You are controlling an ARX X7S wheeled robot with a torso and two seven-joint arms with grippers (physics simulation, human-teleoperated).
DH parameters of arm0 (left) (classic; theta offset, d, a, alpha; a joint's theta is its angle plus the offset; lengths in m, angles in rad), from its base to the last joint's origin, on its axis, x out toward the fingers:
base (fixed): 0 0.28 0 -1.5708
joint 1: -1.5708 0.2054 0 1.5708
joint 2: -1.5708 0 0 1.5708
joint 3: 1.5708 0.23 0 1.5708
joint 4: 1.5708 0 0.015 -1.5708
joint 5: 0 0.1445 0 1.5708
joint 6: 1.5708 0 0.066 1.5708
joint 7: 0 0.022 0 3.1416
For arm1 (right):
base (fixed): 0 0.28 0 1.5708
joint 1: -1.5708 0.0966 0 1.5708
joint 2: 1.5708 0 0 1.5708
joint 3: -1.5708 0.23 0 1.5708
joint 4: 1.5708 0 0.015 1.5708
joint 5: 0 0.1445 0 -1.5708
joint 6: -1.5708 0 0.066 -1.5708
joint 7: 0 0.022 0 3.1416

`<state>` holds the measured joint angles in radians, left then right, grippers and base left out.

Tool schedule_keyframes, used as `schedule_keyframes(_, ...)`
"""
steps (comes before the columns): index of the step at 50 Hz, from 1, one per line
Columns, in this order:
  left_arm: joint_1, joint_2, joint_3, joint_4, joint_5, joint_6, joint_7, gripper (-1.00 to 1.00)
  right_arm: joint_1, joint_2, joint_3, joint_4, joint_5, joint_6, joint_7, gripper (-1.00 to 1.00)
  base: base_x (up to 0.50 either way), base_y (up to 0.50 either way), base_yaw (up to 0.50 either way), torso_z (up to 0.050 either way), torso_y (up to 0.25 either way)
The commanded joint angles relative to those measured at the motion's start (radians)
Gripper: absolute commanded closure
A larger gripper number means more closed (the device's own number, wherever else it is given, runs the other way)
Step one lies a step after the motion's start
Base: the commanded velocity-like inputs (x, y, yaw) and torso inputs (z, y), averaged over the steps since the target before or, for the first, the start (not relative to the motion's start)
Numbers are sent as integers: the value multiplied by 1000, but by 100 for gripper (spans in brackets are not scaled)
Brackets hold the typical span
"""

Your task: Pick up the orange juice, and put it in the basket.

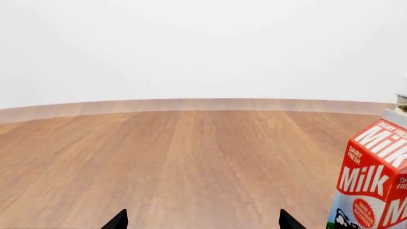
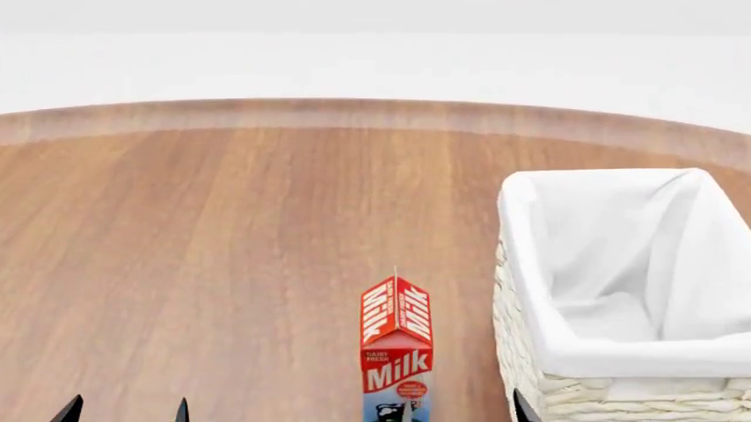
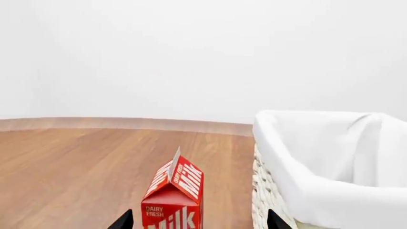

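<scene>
Both tools open, empty: left tool [image 1: 202, 222], right tool [image 3: 199, 220]. Orange juice not in any view. Basket [image 2: 551, 391] at desk [image 2: 211, 264] right edge, milk carton [image 2: 396, 352] upright just beside it.

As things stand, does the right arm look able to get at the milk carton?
Probably yes. In the right wrist view the milk carton stands upright straight ahead of the open right gripper, with nothing between them. The basket sits close beside the carton, so room on that side looks tight.
</scene>
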<state>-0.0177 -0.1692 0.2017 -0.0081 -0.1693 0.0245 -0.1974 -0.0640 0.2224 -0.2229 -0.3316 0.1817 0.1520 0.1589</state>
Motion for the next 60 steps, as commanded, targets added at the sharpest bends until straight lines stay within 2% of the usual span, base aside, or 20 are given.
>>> schedule_keyframes(1, -1, -5, 7, -1, -5, 2, -6, -100, -91, 33, -31, -76, -5, -31, -6, -100, 0, 0, 0, 0, 0)
schedule_keyframes(29, -4, -17, 22, -2, -17, 5, -20, -100, -248, 87, -118, -120, -69, -161, -15, -100, 0, 0, 0, 0, 0)
schedule_keyframes(30, -4, -17, 22, -2, -18, 5, -21, -100, -298, 99, -163, -45, -115, -253, -35, -100, 0, 0, 0, 0, 0)
schedule_keyframes(60, -7, -29, 37, -3, -29, 9, -34, -100, -281, 89, -196, 65, -114, -319, -38, -100, 0, 0, 0, 0, 0)
